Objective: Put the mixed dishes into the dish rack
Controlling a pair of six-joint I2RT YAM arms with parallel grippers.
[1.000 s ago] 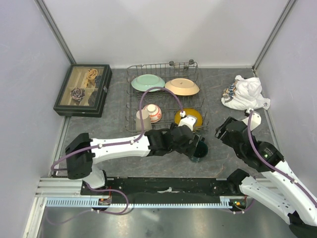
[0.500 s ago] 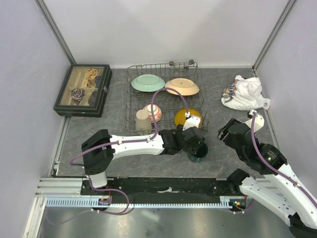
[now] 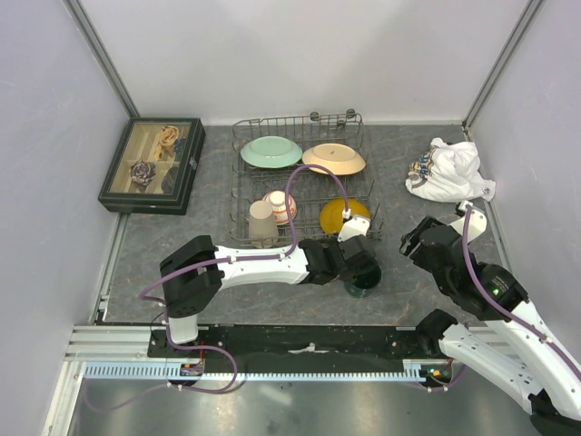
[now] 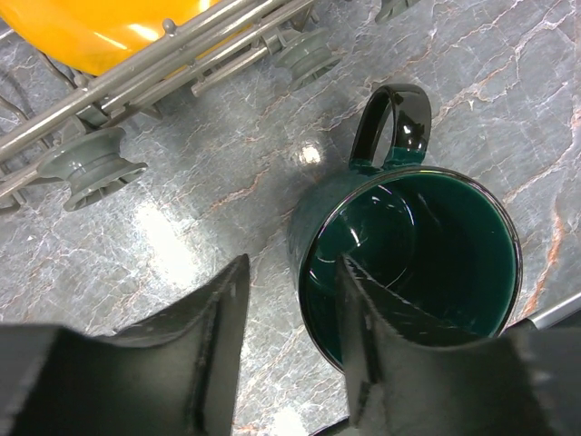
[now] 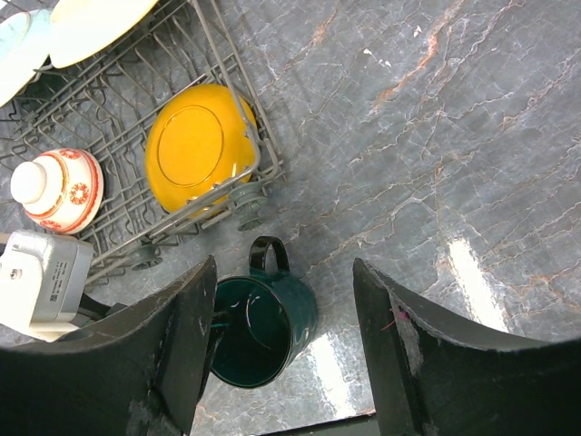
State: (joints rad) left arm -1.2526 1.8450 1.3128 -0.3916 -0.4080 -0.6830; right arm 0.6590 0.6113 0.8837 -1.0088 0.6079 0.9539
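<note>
Half-open left hand point(image 4: 292, 265) astride mug point(image 4: 413, 241) rim

2 white arms point(image 3: 245, 265), black joints, looping purple cables point(image 3: 309, 166), black tool fingers point(image 4: 218, 345)

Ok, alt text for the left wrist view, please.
The left gripper straddles the near wall of an upright glossy dark green mug on the grey marbled table, one finger inside, one outside. Behind, a yellow plate sits in the grey wire dish rack.
</note>
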